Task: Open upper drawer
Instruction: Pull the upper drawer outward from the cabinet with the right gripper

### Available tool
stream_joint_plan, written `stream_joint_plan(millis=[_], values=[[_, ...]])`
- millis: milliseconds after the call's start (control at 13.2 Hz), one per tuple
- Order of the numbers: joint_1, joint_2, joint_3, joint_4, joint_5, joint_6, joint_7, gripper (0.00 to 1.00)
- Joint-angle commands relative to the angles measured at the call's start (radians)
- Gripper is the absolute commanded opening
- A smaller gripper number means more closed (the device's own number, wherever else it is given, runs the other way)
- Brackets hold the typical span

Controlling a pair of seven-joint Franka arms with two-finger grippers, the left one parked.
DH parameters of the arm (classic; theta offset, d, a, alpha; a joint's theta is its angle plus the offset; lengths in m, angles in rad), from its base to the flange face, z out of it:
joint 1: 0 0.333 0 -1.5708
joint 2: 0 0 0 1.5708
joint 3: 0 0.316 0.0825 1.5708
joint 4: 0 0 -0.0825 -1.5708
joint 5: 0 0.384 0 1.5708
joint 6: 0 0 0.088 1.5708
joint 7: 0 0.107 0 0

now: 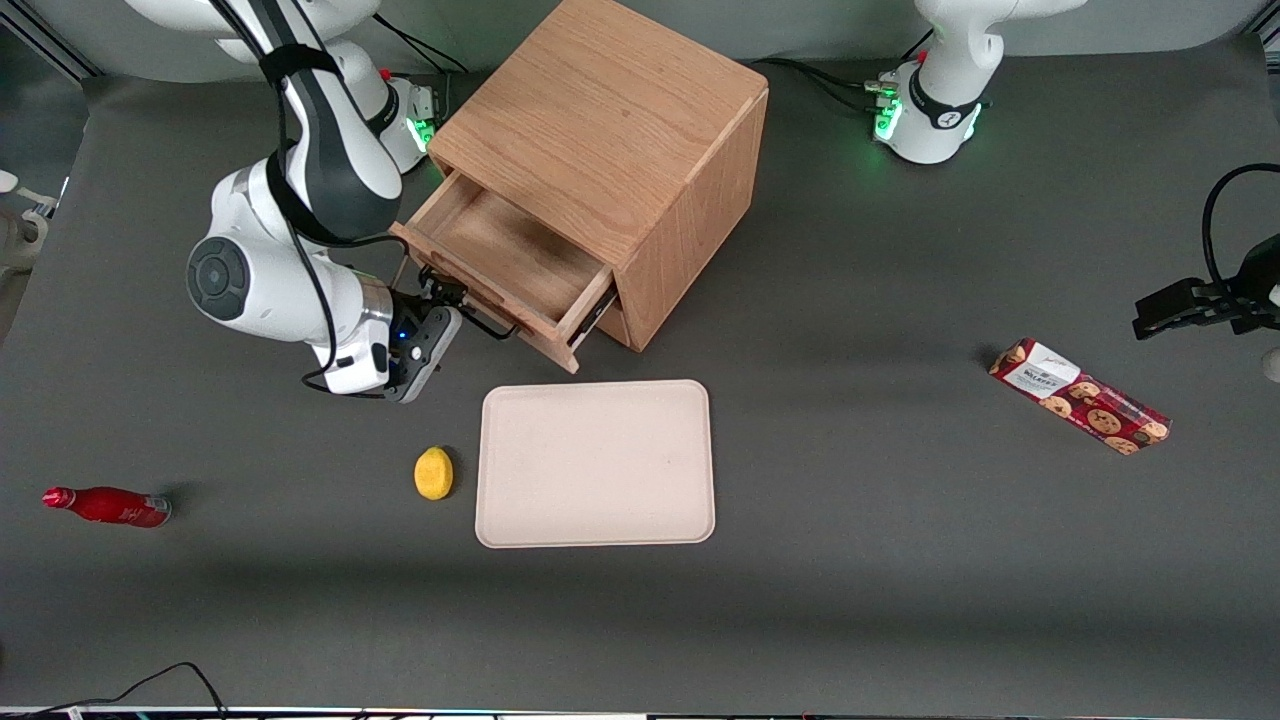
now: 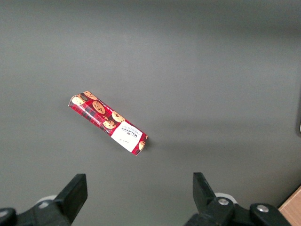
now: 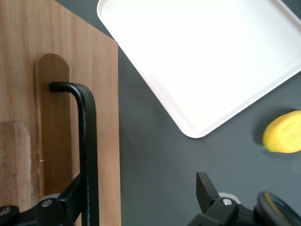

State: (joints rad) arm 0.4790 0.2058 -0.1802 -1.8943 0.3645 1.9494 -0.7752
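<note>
The upper drawer of the oak cabinet stands pulled out, and its shallow wooden tray shows empty. Its thin black bar handle is on the drawer front that faces the working arm. My gripper is at that handle with its fingers spread wide. In the right wrist view one finger lies against the handle on the drawer front, and the other finger is well apart over the grey table. The gripper is open. The lower drawer is hidden under the upper one.
A cream tray lies nearer the front camera than the cabinet; it also shows in the right wrist view. A yellow fruit lies beside it. A red bottle lies toward the working arm's end, a cookie box toward the parked arm's.
</note>
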Motion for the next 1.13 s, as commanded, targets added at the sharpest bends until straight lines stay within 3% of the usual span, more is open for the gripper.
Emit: stream_joint_plan(millis=[0, 1057], values=[[-0.017, 0.041, -0.012, 0.053, 0.022, -0.004, -0.065, 1.00], [-0.071, 0.155, -0.047, 0.196, 0.024, -0.007, -0.199, 1.00]])
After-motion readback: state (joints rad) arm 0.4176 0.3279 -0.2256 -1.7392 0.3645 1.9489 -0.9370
